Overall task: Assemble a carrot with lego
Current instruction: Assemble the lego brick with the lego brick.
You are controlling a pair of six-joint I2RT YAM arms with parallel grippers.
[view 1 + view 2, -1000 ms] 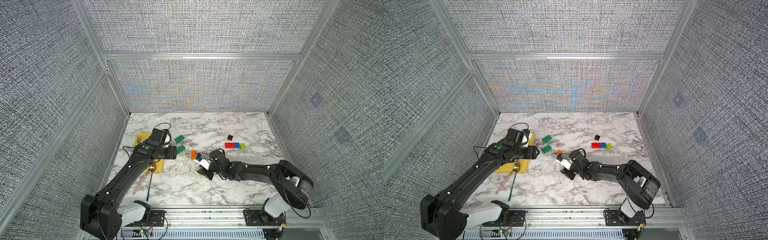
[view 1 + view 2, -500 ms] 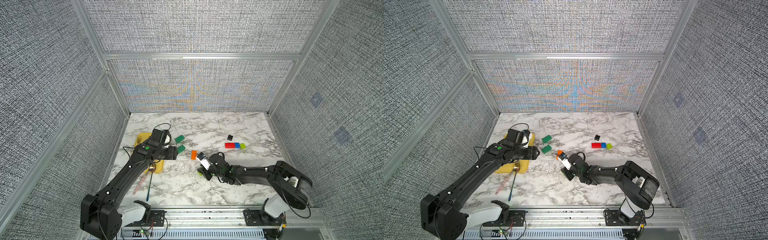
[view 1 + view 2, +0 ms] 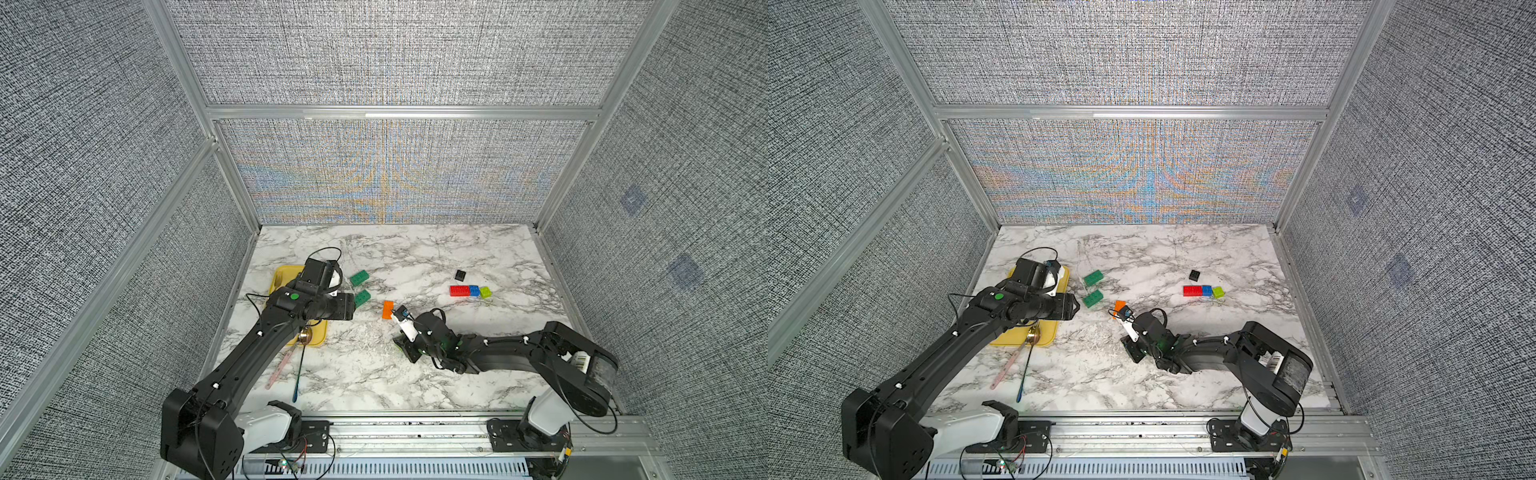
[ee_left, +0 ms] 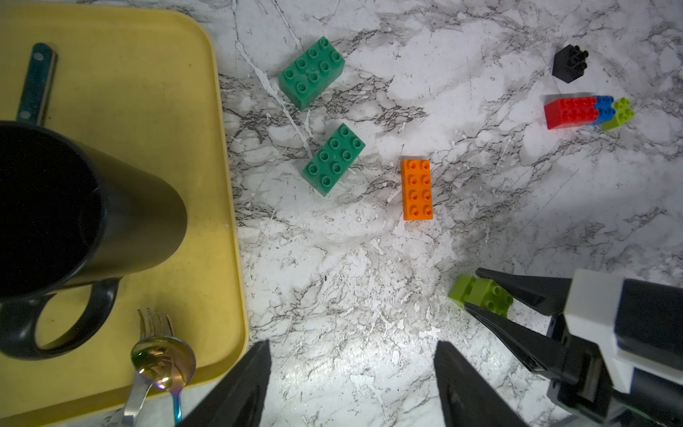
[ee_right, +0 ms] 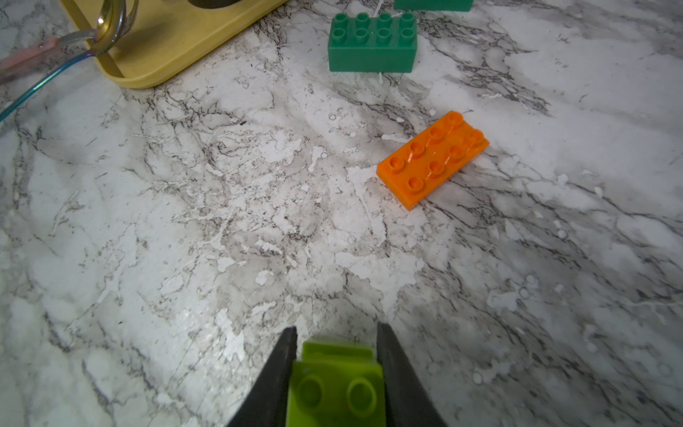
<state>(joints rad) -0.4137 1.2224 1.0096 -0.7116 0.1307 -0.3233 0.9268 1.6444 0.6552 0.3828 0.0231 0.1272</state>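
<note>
Marble tabletop carries it all: nearest, the right gripper point(image 5: 336, 369) is clamped on a lime brick point(image 4: 480, 295), while the left gripper point(image 4: 351, 384) hangs half-open and empty above. Just beyond lies the orange brick point(image 5: 432, 159), long axis running near-to-far, closer to the right gripper; the dark green bricks point(image 4: 334, 159) sit further left, and the red-blue-lime row point(image 3: 469, 291) lies far right.

Overhead stereo pair; wrist cameras near the tabletop point(image 4: 369, 277).

The right arm point(image 3: 490, 351) — lime brick point(image 5: 334, 384) pinched — is still close to the orange brick point(image 3: 387, 309).
</note>
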